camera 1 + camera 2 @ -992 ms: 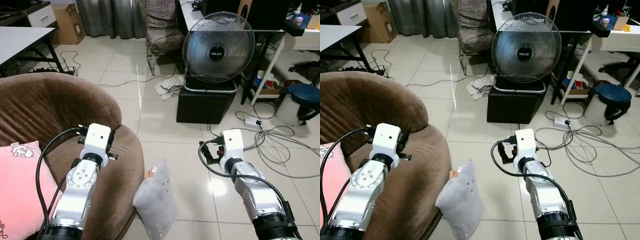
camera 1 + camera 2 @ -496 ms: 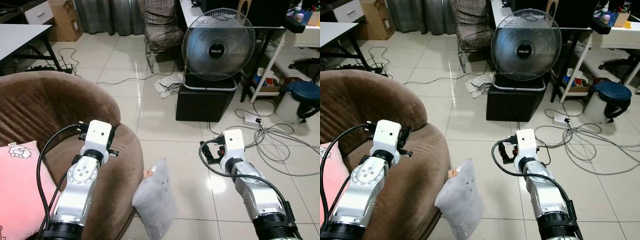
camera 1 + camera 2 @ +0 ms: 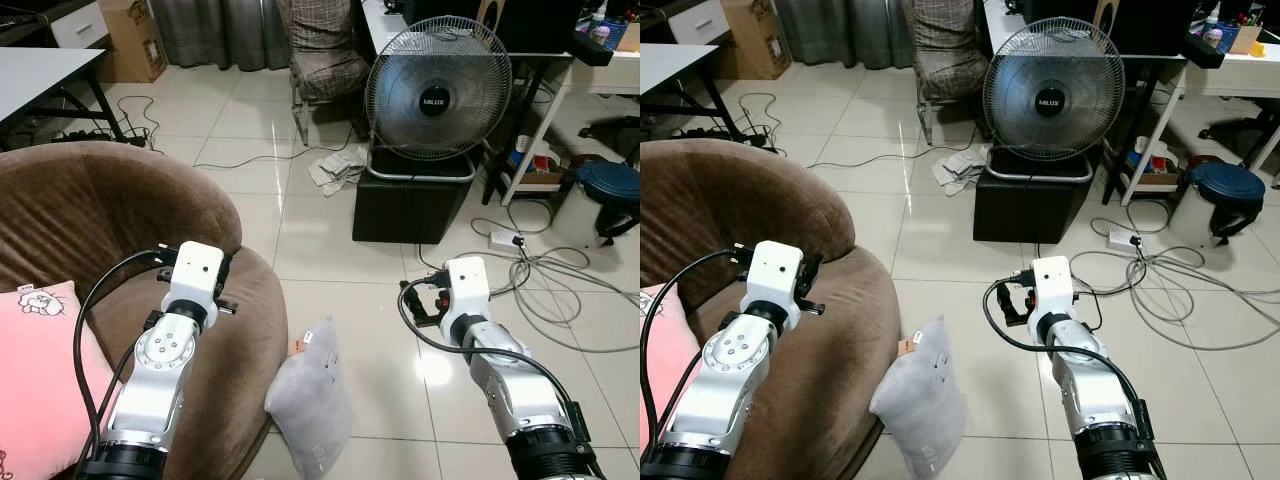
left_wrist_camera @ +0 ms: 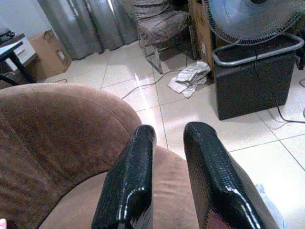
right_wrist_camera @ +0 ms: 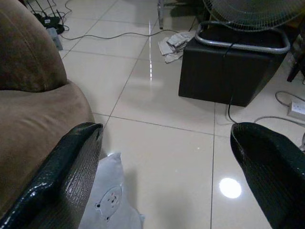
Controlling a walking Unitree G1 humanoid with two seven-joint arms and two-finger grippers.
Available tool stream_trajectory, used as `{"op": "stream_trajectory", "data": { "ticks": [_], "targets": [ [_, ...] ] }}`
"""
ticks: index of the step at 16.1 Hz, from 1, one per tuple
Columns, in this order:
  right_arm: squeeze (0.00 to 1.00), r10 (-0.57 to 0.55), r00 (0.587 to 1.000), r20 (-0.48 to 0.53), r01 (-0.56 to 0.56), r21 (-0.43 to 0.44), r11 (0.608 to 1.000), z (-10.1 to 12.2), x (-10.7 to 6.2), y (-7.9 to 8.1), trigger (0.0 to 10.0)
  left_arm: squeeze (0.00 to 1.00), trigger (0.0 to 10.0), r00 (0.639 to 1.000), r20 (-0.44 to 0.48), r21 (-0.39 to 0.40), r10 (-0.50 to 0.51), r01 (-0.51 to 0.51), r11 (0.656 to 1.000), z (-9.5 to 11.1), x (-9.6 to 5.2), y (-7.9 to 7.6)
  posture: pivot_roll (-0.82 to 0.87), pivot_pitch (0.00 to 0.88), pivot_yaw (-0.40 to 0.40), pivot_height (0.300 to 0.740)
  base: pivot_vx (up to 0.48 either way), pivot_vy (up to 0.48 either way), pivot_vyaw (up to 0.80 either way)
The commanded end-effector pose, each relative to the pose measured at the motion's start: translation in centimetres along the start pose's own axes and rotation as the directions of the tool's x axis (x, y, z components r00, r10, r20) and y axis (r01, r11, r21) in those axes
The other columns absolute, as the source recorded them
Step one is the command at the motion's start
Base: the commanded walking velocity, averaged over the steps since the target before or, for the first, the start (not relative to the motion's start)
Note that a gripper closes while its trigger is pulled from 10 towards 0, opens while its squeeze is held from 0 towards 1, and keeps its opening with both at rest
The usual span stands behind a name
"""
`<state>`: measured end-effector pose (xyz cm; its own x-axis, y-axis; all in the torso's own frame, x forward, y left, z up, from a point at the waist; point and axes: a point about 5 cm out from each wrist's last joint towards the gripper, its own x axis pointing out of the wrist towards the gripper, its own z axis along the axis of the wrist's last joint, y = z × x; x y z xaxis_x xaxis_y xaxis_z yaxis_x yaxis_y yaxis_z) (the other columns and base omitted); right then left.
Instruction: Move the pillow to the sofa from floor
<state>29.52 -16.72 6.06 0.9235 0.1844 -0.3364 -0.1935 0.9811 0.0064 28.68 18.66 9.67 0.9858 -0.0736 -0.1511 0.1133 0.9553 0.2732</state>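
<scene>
Both claws were up in front of the robot, neither one holding anything. Its left claw (image 4: 169, 183) hung over the seat of the round brown sofa (image 3: 90, 215), the two black fingers (image 4: 128, 181) drawn close with only a thin gap between them. Its right claw (image 5: 181, 157) hovered above bare tile floor (image 3: 340, 250), fingers spread wide apart.

Below and between the two claws, nearer the left one's side, the grey pillow (image 3: 312, 400) stood on the floor on its edge, leaning against the sofa's outer rim. A small white tag showed at its upper corner, and a bit of brown card (image 3: 298, 347) poked out just behind it. From the right wrist the pillow showed beside that claw's finger, a little printed figure on its cover.

A pink cushion (image 3: 40, 370) lay on the sofa seat, behind the left arm. Beyond the right claw, well apart, a big round fan (image 3: 437, 93) sat on a black box (image 3: 410, 205), with crumpled rags (image 3: 340, 170) on the tiles next to it and a tangle of grey cables (image 3: 560, 280) off to the right claw's outer side.
</scene>
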Motion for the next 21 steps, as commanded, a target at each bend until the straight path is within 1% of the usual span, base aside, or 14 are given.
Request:
{"op": "stream_trajectory", "data": {
  "ticks": [1, 7, 8, 11, 12, 13, 15, 18, 21],
  "targets": [
    [0.00, -0.007, 1.000, 0.004, 0.007, 0.000, 1.000, 0.25, -0.10, -0.14, 10.0, 0.00, 10.0, 1.000, -0.004, 0.009, -0.002, 0.002, 1.000, 0.01, 0.16, -0.13, 0.02, 0.000, 0.024, 0.701, 0.000, 0.000, 0.00],
    [0.00, -0.006, 1.000, 0.002, 0.006, -0.003, 1.000, 0.29, -0.14, -0.15, 10.0, 0.00, 10.0, 1.000, -0.001, 0.015, 0.001, -0.001, 1.000, 0.01, 0.22, -0.19, 0.02, 0.000, 0.023, 0.651, 0.000, 0.000, 0.00],
    [0.00, -0.007, 1.000, 0.002, 0.007, -0.004, 1.000, 0.30, -0.14, -0.18, 10.0, 0.00, 10.0, 1.000, 0.004, 0.021, 0.006, -0.007, 1.000, 0.04, 0.25, -0.18, 0.02, 0.000, 0.023, 0.637, 0.000, 0.000, 0.00],
    [0.00, -0.011, 1.000, 0.002, 0.011, -0.008, 1.000, 0.28, -0.15, -0.27, 10.0, 0.00, 10.0, 0.999, 0.020, 0.055, 0.031, -0.032, 0.998, 0.13, 0.28, -0.02, 0.02, 0.000, 0.019, 0.620, 0.000, 0.000, 0.00],
    [0.00, -0.022, 1.000, -0.017, 0.022, -0.026, 0.999, 0.11, -0.10, -0.43, 10.0, 0.00, 10.0, 0.997, 0.063, 0.080, 0.054, -0.059, 0.995, 0.40, 0.26, 0.16, 0.02, 0.000, 0.019, 0.620, 0.000, 0.000, 0.00],
    [0.00, -0.024, 1.000, -0.019, 0.023, -0.028, 0.999, 0.08, -0.08, -0.44, 10.0, 0.00, 10.0, 0.997, 0.065, 0.082, 0.053, -0.058, 0.995, 0.41, 0.25, 0.17, 0.02, 0.000, 0.019, 0.620, 0.000, 0.000, 0.00],
    [0.00, -0.021, 1.000, -0.017, 0.020, -0.023, 1.000, 0.05, -0.08, -0.43, 10.0, 0.00, 10.0, 0.998, 0.062, 0.059, 0.019, -0.022, 0.998, 0.40, 0.19, -0.08, 0.02, 0.000, 0.018, 0.620, 0.000, 0.000, 0.00],
    [0.00, -0.018, 1.000, -0.016, 0.018, -0.025, 1.000, 0.09, -0.05, -0.32, 10.0, 0.00, 10.0, 0.998, 0.057, 0.039, -0.007, 0.005, 0.999, 0.34, 0.22, -0.31, 0.02, 0.000, 0.018, 0.620, 0.000, 0.000, 0.00],
    [0.00, -0.015, 1.000, -0.027, 0.013, -0.047, 0.999, -0.18, -0.03, -0.23, 10.0, 0.00, 10.0, 0.998, 0.053, 0.018, -0.026, 0.026, 1.000, 0.20, 0.23, -0.51, 0.02, 0.000, 0.018, 0.620, 0.000, 0.000, 0.00]
  ]
}}
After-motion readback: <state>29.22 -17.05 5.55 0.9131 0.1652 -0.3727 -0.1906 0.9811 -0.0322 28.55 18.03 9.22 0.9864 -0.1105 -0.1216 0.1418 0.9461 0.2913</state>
